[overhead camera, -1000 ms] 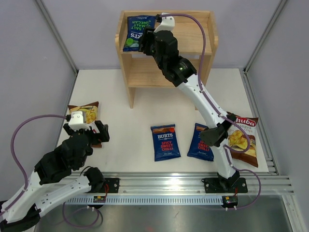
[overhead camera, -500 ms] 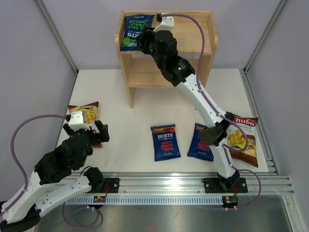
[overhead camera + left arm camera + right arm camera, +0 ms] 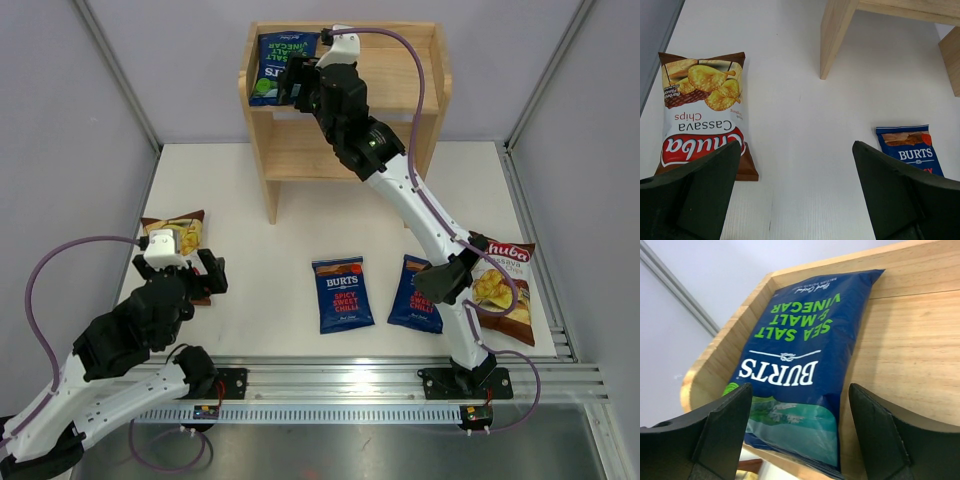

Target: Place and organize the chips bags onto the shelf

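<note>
Overhead view of a white table [image 3: 270, 200] with a light wooden two-tier shelf [image 3: 265, 160] at its far edge and two robot arms mounted at the near edge. The right arm reaches up to the shelf's top tier, where its hand [image 3: 300, 85] sits at the near end of a dark blue Burts bag with green lettering [image 3: 275, 62]. The bag lies flat in the top tier's left corner, against the raised side rail. In the right wrist view the hand's two fingers are spread wide on either side of the bag's lower end, gripping nothing. Whether they touch the bag cannot be told. The left hand [image 3: 180, 272] is held high over the left side of the table, fingers wide apart and empty, just near of a brown Chuba bag [image 3: 180, 238] lying flat. On the table in front of the shelf lie an orange-topped blue Burts bag [image 3: 342, 293], a second blue Burts bag [image 3: 412, 295] partly hidden by the right arm, and another brown Chuba bag [image 3: 505, 290] at the far right.
</note>
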`<state>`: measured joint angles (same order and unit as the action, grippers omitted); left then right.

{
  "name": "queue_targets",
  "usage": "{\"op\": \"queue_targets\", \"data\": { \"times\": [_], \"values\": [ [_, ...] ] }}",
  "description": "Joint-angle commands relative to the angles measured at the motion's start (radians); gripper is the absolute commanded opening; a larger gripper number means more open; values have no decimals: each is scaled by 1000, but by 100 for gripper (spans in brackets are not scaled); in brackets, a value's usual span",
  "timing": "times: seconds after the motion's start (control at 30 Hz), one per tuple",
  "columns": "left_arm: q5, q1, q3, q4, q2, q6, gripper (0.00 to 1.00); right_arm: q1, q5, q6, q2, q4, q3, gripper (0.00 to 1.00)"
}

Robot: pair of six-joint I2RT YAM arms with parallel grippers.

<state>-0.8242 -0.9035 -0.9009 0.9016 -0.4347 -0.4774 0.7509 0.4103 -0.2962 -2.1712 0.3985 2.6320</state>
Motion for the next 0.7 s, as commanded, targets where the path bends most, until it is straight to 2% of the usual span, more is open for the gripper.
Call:
{"op": "queue_targets", "data": {
  "times": [0.0, 0.13, 0.23, 0.5, 0.6, 0.67],
  "values": [
    [3, 6, -18, -29, -12, 8, 97, -8, 87, 113, 18, 111, 9, 87],
    [2, 6, -18, -30, -7, 6, 97, -15, 108, 135, 25, 138, 16, 91],
    [11, 6, -15, -38, -10, 10, 99, -15, 68, 131, 68, 128, -1, 99],
    [42, 8, -13, -69, -3, 26, 99, -15, -36, 124, 243, 148, -23, 100],
    [59, 8, -23, -69, -2, 8, 99, -15, -82, 102, 351, 200, -98, 99],
    [101, 8, -35, -67, -7, -35, 99, -15, -151, 86, 428, 255, -223, 99]
  ]
}}
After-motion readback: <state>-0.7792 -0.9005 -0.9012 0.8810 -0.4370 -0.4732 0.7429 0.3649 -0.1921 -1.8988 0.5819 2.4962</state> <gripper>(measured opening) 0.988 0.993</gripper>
